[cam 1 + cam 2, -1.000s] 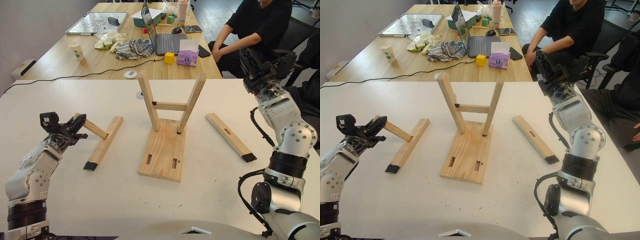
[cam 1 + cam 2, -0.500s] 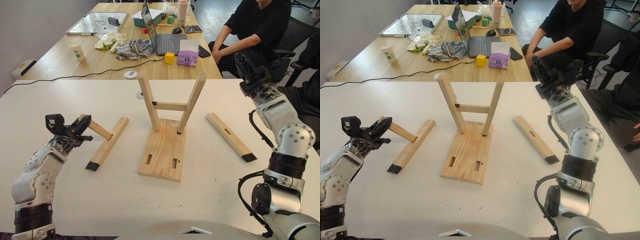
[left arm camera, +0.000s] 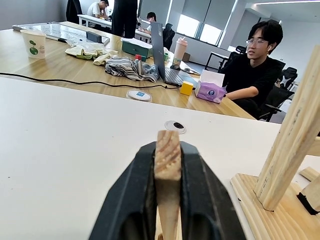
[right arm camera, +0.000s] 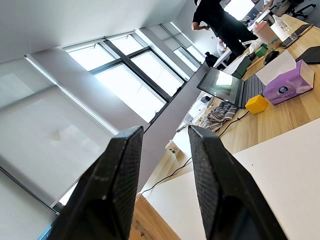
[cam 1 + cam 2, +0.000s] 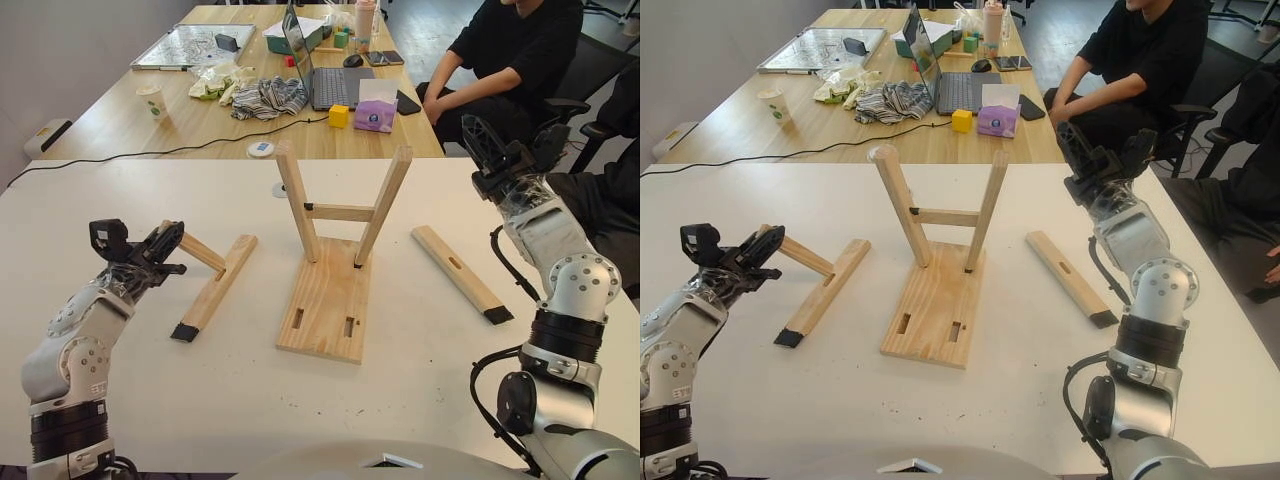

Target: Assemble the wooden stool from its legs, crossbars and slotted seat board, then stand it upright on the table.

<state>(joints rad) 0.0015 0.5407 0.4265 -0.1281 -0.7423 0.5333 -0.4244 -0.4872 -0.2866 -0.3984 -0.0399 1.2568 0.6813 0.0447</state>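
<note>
Left wrist view, left pincer (image 3: 168, 155) clamped on crossbar (image 5: 203, 256), right pincer (image 4: 164, 135) parted, two legs (image 5: 297, 200) slotted into seat board (image 5: 325, 315)

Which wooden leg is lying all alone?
The flat leg on the robot's right. Two upright legs stand in the seat board; the loose leg on the left has a crossbar pinched by the left gripper.

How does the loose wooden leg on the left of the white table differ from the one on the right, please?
The left wooden leg has a crossbar fitted, held by the left gripper; the right wooden leg shows an empty slot and lies untouched. They slant opposite ways. Both are pale wood with a black foot.
</note>
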